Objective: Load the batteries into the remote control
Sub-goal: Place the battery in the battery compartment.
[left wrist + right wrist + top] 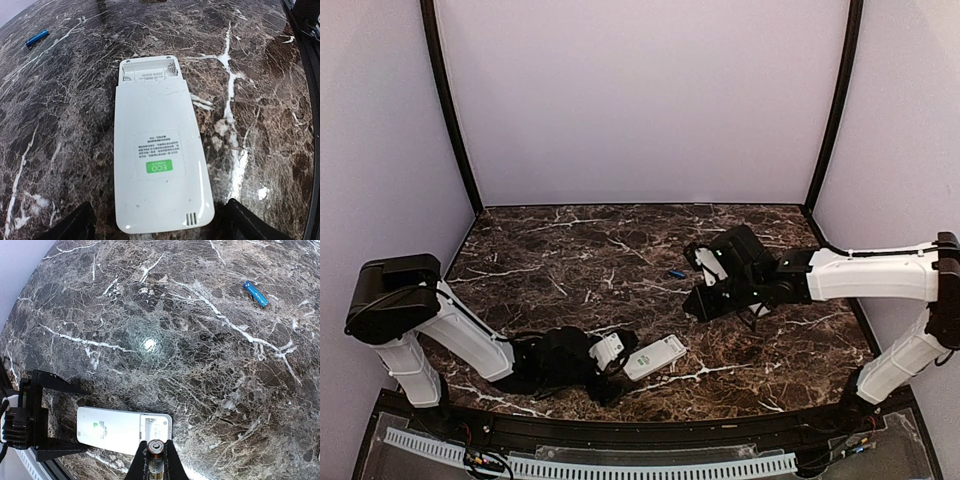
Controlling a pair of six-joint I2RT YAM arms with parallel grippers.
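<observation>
My left gripper (159, 211) has its jaws spread wide, one finger on each side of the near end of the remote control (159, 150). The left wrist view does not show me whether either finger touches the casing; the remote simply lies between them, flat on the desk (260, 100).

The remote control sits close to the near edge of the desk, about midway across, and is slanted so that its far end points to the right. It lies back up, with a green sticker (159, 166) on the back panel. At the far end the battery compartment (148, 72) is uncovered, and I cannot make out a cell inside it.

My right gripper (155, 454) is clamped on a battery (155, 446), which stands between the fingers with its metal end cap facing the wrist camera. In the top view this gripper hangs over the desk just beyond the remote, to its far right and clear of it. In the right wrist view the held battery sits right beside the open compartment, though I cannot tell how high above the desk it is.

A blue battery (676, 272) lies loose on the desk, farther away than the remote, just left of my right arm and apart from both grippers.
</observation>
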